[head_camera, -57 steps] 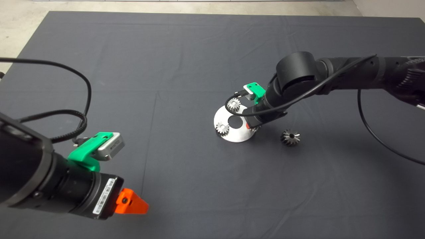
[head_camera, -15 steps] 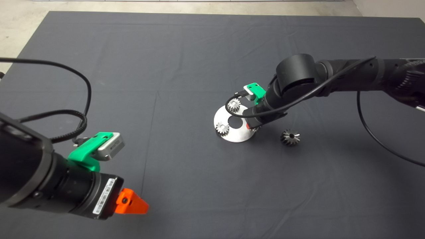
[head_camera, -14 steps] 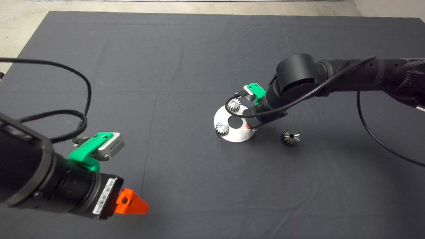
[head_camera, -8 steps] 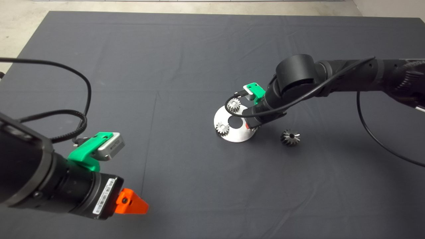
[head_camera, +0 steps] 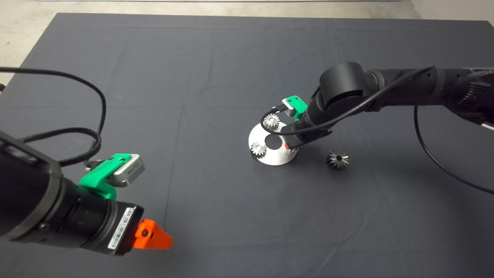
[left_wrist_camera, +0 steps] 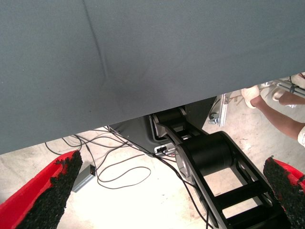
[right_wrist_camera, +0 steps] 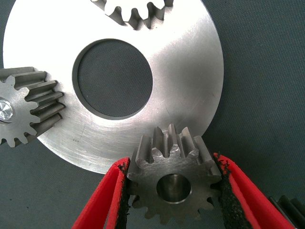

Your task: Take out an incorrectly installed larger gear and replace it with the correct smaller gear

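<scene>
In the right wrist view my right gripper (right_wrist_camera: 171,164) is shut on the smaller gear (right_wrist_camera: 174,186), a dark-grey spur gear with a centre hole. I hold it at the rim of the round steel plate (right_wrist_camera: 190,71). From the head view, the right gripper (head_camera: 289,146) sits at the plate's right edge (head_camera: 276,158) and the arm hides the held gear. The larger gear (head_camera: 337,160), flared with slanted teeth, lies on the mat to the right of the plate. My left gripper (head_camera: 154,236) waits open at the lower left.
Two brighter small gears (head_camera: 271,121) (head_camera: 258,150) sit on the plate around its centre hole (head_camera: 273,143). The left wrist view shows the mat's edge (left_wrist_camera: 143,114), cables on the floor, the robot's base and a person's leg (left_wrist_camera: 276,114).
The right arm has crept very slightly to the left, still gripping the smaller gear at the plate's rim. The left arm and the larger gear have not moved.
</scene>
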Controlling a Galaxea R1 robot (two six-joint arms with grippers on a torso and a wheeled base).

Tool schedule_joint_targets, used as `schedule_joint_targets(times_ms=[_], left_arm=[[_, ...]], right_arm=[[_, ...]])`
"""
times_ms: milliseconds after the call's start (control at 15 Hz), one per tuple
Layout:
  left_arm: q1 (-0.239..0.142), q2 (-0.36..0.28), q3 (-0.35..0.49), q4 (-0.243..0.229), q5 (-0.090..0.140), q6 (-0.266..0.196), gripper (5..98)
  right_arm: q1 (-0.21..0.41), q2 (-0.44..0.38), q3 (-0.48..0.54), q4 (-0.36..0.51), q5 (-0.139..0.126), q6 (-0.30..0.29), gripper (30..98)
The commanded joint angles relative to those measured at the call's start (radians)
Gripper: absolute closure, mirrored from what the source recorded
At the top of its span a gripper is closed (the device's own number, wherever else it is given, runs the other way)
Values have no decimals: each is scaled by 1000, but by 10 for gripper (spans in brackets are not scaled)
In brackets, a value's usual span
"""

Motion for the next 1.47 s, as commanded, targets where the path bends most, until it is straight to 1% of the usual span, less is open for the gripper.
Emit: schedule_joint_targets(times_ms=[0,933,1400], left_arm=[[-6,-3,13,-17,-1,-1,55],[-6,-1,12,-16,-1,-1,55],[-6,-1,13,-16,-1,-1,55]], right_arm=[[25,3,-7,-36,-2,4,872],[26,-14,48,-33,-7,8,874],[26,-17,51,-33,-7,8,873]])
